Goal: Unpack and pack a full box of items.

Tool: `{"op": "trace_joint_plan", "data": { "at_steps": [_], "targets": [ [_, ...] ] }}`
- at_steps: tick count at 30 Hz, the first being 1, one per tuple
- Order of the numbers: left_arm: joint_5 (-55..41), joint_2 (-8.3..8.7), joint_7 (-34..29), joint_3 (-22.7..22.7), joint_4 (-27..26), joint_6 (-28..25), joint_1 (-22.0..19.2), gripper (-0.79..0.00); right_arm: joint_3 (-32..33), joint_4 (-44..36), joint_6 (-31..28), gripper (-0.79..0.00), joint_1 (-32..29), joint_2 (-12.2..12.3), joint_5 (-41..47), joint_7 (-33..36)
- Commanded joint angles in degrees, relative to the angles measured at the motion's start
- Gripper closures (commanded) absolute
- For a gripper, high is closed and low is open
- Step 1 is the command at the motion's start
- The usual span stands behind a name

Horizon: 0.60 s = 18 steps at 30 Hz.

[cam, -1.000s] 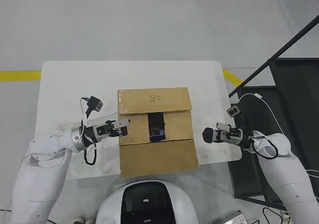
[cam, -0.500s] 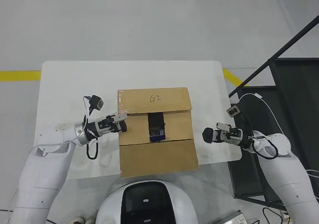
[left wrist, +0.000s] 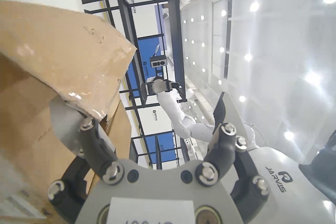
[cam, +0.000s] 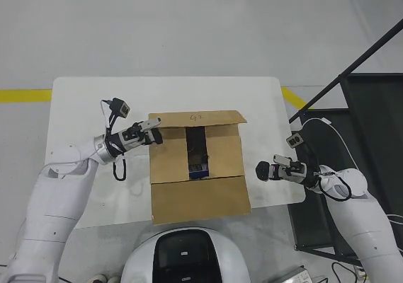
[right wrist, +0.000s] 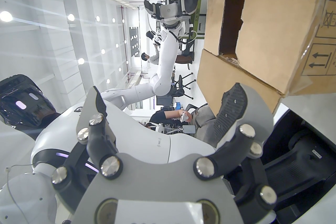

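Cardboard box is sitting mid-table, its far flap tilting up. Left gripper is hanging at the box's far-left corner, fingers spread wide, one tucking under that flap's corner. Right gripper is hovering just right of the box, fingers apart, holding nothing.

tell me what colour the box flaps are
Plain brown cardboard; the box shows it best in the top view.
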Motion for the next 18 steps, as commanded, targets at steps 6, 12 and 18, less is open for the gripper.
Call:
{"op": "trace_joint_plan", "data": {
  "at_steps": [6,12,18],
  "targets": [
    [-5.2,-1.91,2.1,4.2,8.7,-0.6,-9.0,-0.785,0.0,0.0,0.0,-0.785,0.0,0.0,0.0,0.0],
    [-6.6,-4.3,5.1,8.8,19.9,-2.7,-17.1,-0.785,0.0,0.0,0.0,-0.785,0.0,0.0,0.0,0.0],
    [-8.1,-6.69,8.2,12.0,29.5,-5.6,-23.0,-0.785,0.0,0.0,0.0,-0.785,0.0,0.0,0.0,0.0]
  ]
}}
